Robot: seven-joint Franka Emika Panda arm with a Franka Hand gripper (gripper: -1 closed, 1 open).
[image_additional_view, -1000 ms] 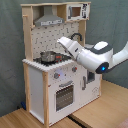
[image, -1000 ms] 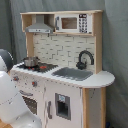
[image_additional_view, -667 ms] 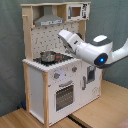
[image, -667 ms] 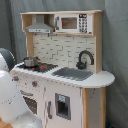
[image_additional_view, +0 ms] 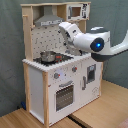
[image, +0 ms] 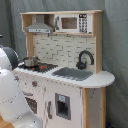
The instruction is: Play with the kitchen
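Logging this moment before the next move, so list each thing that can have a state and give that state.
oven door: closed
pot: upright on the stovetop, uncovered
stovetop: pot on its far burner, near burner bare
sink: nothing visible in it
faucet: upright behind the sink
arm: raised above the counter, touching nothing visible

Pot (image: 30, 61) on the kitchen (image: 65, 95) stovetop, sink (image: 73, 73) beside it, microwave (image: 73, 23) seemingly above

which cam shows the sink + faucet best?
The first exterior view: the grey sink and the black faucet are unobstructed on the counter. In the second exterior view the arm covers that side of the kitchen.
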